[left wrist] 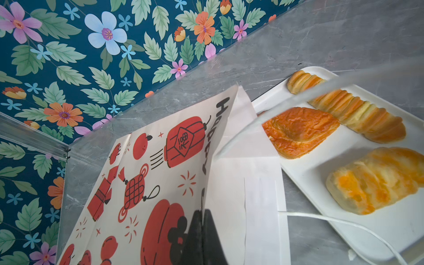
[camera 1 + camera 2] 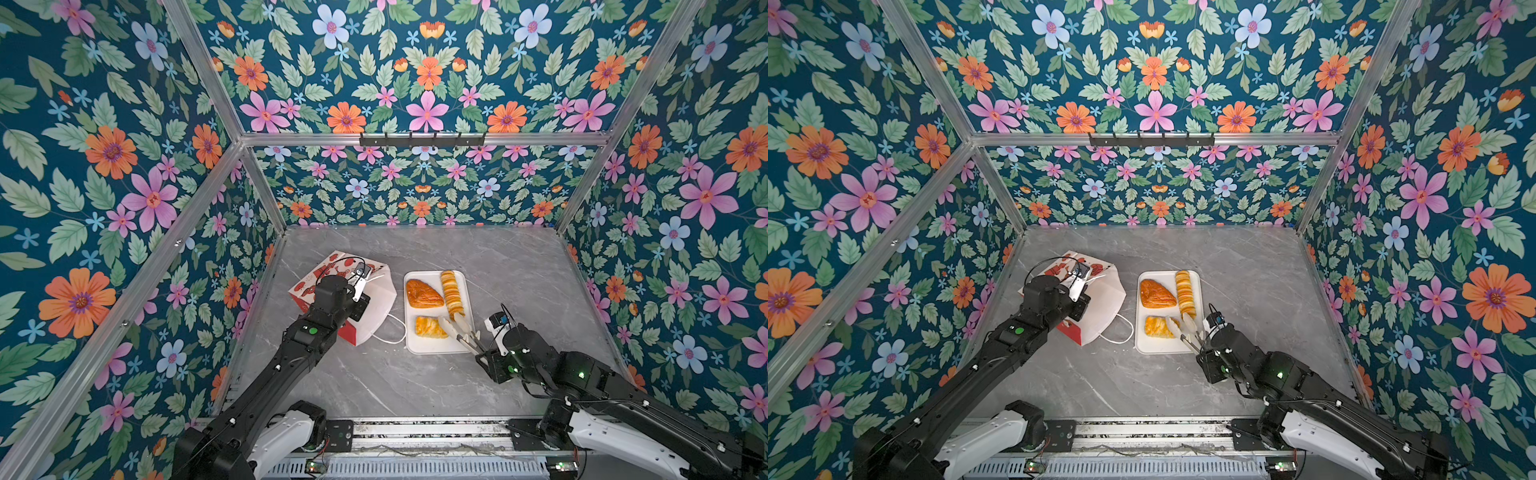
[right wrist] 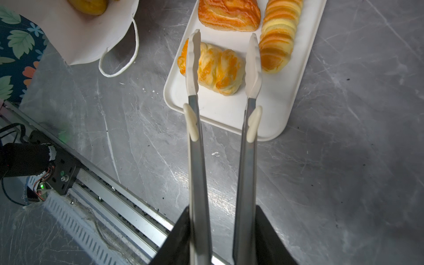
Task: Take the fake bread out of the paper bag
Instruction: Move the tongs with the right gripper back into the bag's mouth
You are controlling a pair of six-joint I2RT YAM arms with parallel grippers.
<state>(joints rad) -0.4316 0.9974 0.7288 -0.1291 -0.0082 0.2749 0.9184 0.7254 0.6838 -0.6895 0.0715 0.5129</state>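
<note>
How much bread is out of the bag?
Done: brown bun, ridged roll and striped roll lie on the white tray. In hand: the right hand holds tongs open over the short roll; the left hand pinches the paper bag. Left: a yellow piece shows inside the bag.

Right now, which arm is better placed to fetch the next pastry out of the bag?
Probably the right: the right gripper holds the tongs, whose tips stand apart over the tray. The left gripper is clamped on the bag, holding it open; a yellow pastry shows inside.
</note>
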